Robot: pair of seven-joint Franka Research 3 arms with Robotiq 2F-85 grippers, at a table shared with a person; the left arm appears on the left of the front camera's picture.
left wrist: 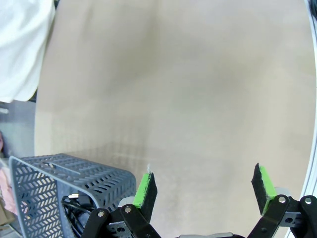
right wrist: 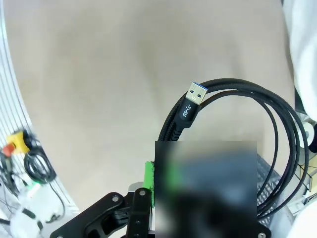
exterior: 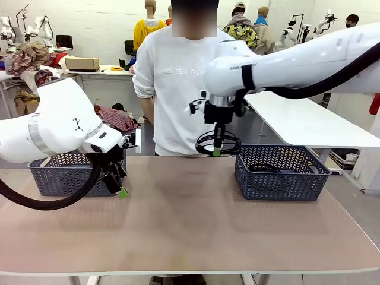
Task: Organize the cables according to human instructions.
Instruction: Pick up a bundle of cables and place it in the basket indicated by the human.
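A black cable coil (exterior: pixel 218 142) hangs in the air near the table's far edge, just left of the right basket (exterior: pixel 281 172), with my right gripper (exterior: pixel 218 148) shut on it. The right wrist view shows the same cable (right wrist: pixel 277 129) looped, its USB plug (right wrist: pixel 195 94) pointing away, and one green pad (right wrist: pixel 149 183) at the coil. More black cable (exterior: pixel 270 168) lies inside the right basket. My left gripper (exterior: pixel 120 186) hangs low beside the left basket (exterior: pixel 65 173), open (left wrist: pixel 204 188) over bare tabletop. A cable (left wrist: pixel 74 204) lies in that basket (left wrist: pixel 44 183).
A person in a white sweatshirt (exterior: pixel 178 89) stands at the far side, right behind the held coil. The two grey baskets stand at the left and right of the brown table (exterior: pixel 190 225).
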